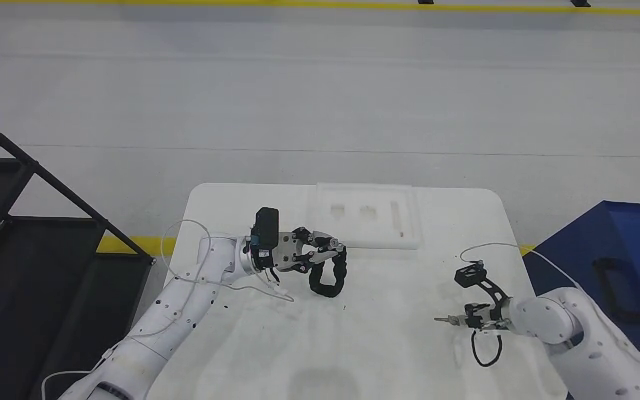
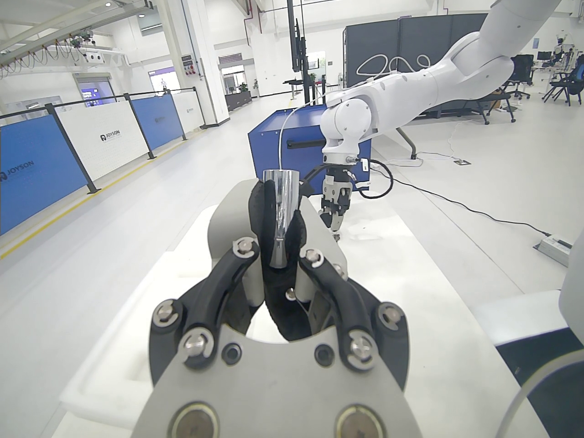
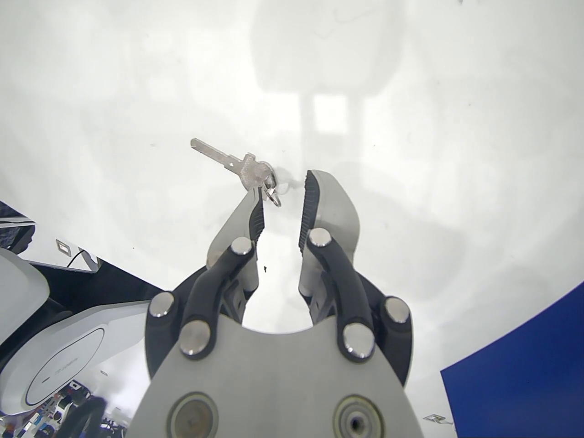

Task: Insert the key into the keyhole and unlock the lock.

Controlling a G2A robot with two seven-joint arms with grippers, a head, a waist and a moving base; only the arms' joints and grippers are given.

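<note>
Picking up the key [image 3: 223,159] looked to be the step in hand. It lay flat on the surface [image 1: 400,310], its head just beside one fingertip of the right pincer [image 3: 283,186], whose fingers stood apart and gripped nothing. The next move probably called for closing squarely on the head, leaving the blade free. The right arm hung low, pincer pointing down. The left arm reached level above the surface, its pincer [image 1: 330,250] clenched on the lock [image 2: 280,193], chrome end towards the right arm.

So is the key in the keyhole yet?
Out: the key sits by the right gripper, far from the lock in the left gripper.
</note>
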